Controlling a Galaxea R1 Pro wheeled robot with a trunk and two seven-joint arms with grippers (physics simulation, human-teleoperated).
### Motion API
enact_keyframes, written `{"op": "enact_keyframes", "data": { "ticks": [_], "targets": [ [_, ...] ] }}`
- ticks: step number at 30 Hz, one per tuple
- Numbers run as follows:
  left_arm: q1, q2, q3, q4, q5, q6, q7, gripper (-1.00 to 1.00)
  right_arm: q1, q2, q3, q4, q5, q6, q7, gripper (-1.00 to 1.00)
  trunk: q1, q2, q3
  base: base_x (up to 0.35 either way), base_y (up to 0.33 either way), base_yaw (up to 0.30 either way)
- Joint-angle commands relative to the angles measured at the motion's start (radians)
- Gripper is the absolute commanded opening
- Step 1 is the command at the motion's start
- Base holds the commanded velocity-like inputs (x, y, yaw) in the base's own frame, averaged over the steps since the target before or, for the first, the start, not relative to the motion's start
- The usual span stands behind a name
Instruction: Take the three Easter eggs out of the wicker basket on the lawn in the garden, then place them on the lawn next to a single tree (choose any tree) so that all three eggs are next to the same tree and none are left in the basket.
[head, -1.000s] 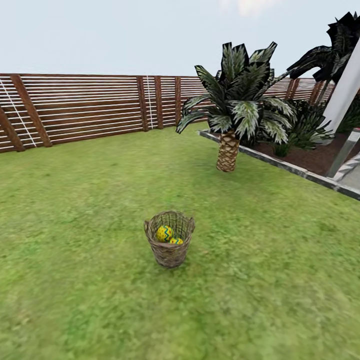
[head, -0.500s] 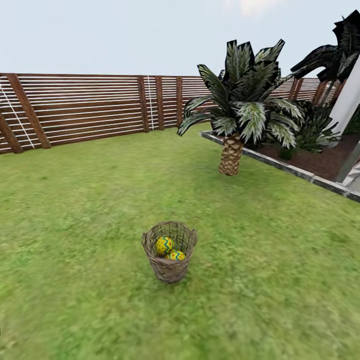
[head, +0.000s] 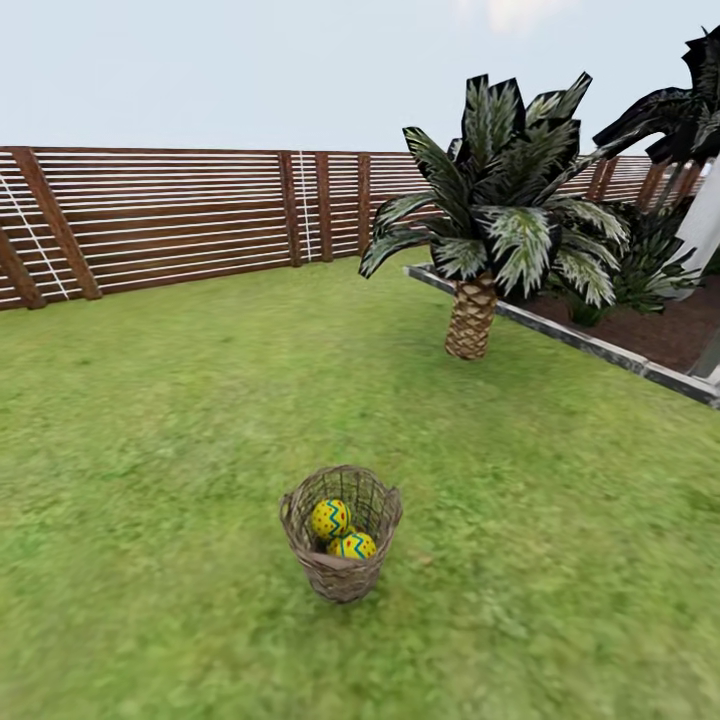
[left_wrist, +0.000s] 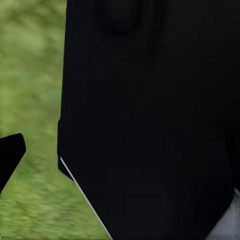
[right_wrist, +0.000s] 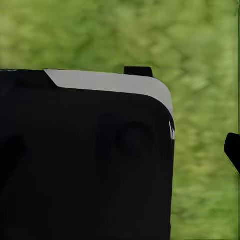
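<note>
Basket (head: 341, 535) is sitting upright on the lawn (head: 150, 420) in the lower middle of the head view, with two eggs (head: 331, 518) showing inside it, one touching the other; a third, if there, is lying hidden beneath them. A palm (head: 472, 315) is standing well beyond it by a stone-edged bed (head: 570, 335), and a slat fence (head: 180, 215) is closing off the far side. Both wrist views are giving blurred grass behind dark robot bodywork, so I cannot tell whether either pincer is standing apart or together. Judging by this, the robot is at the approach step, nothing yet lifted. Next move is calling for drawing close enough to reach down into the basket mouth and take the top egg.
</note>
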Motion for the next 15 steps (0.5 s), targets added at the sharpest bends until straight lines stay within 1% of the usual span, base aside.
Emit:
{"op": "enact_keyframes", "data": {
  "ticks": [1, 15],
  "targets": [
    [0.000, 0.000, 0.005, 0.000, 0.001, -0.001, -0.001, 1.00, -0.001, 0.000, 0.000, 0.001, 0.001, -0.004, 0.000, 1.00, 0.001, 0.000, -0.001, 0.326, 0.000, 0.000],
    [0.000, 0.000, 0.005, 0.000, 0.001, -0.001, -0.001, 1.00, -0.001, 0.000, 0.000, 0.001, 0.001, -0.005, 0.000, 1.00, 0.001, 0.000, -0.001, 0.326, 0.000, 0.000]
  ]
}}
